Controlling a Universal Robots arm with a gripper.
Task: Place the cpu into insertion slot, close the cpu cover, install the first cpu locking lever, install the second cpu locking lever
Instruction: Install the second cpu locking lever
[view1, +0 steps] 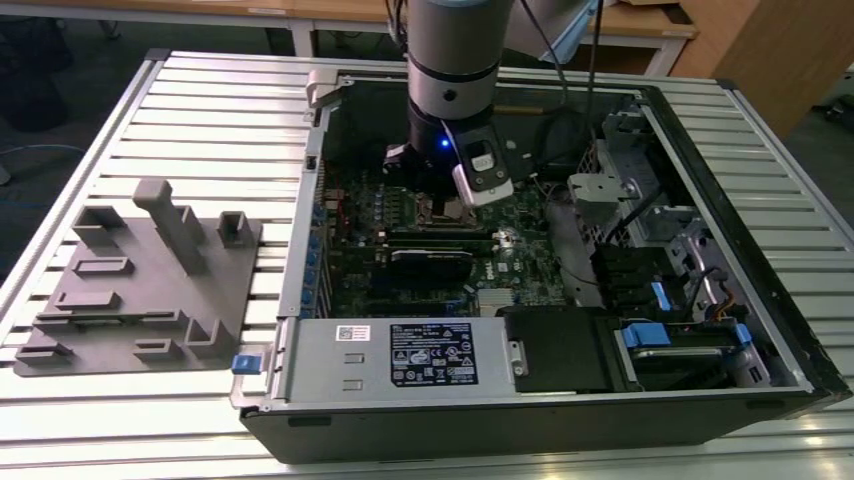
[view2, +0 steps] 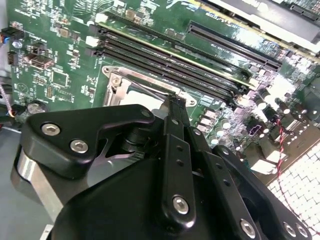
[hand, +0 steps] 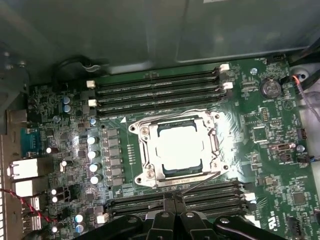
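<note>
— What is the gripper (hand: 172, 202) doing?

— It is hanging inside the case (view1: 747, 300), low over the board (hand: 270, 155). In the first wrist view its fingers (hand: 167, 206) are pressing together, holding nothing.

— Where is the cpu (hand: 180, 146) lying?

— Just ahead of the fingertips, flat in the slot (hand: 148, 165). The cover (hand: 212, 145) is lying down around it, framing its silvery top.

— And around that?

— Memory slots (hand: 155, 90) are running along both sides; the nearer bank is sitting right beneath the fingertips.
</note>
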